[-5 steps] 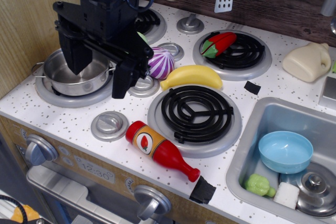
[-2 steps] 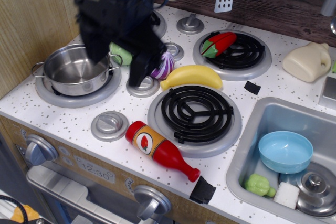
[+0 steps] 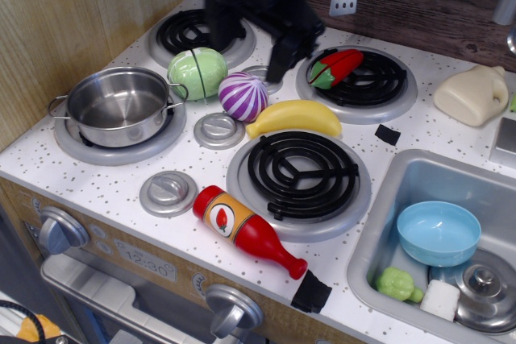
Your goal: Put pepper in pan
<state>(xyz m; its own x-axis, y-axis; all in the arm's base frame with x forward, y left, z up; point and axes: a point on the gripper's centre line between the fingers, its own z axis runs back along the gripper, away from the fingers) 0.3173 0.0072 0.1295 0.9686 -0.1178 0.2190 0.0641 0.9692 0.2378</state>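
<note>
The red toy pepper (image 3: 339, 66) with a green stem cap lies on the back right burner (image 3: 359, 82). The shiny steel pan (image 3: 118, 105) with two wire loop handles stands empty on the front left burner. My black gripper (image 3: 251, 47) hangs at the back of the stove, between the back left burner and the pepper, just left of the pepper. Its fingers (image 3: 284, 54) are spread apart and hold nothing. Its upper part is cut off by the frame's top edge.
A green round vegetable (image 3: 197, 72), a purple onion (image 3: 243, 96) and a banana (image 3: 295, 117) lie between pan and pepper. A ketchup bottle (image 3: 246, 230) lies at the front. The sink (image 3: 379, 223) at right holds a blue bowl (image 3: 439, 233), a steel pot lid and a green lumpy toy.
My gripper has moved from above the pan toward the back and right, and now stands next to the pepper. The green vegetable and onion have come into full view. Nothing else moved.
</note>
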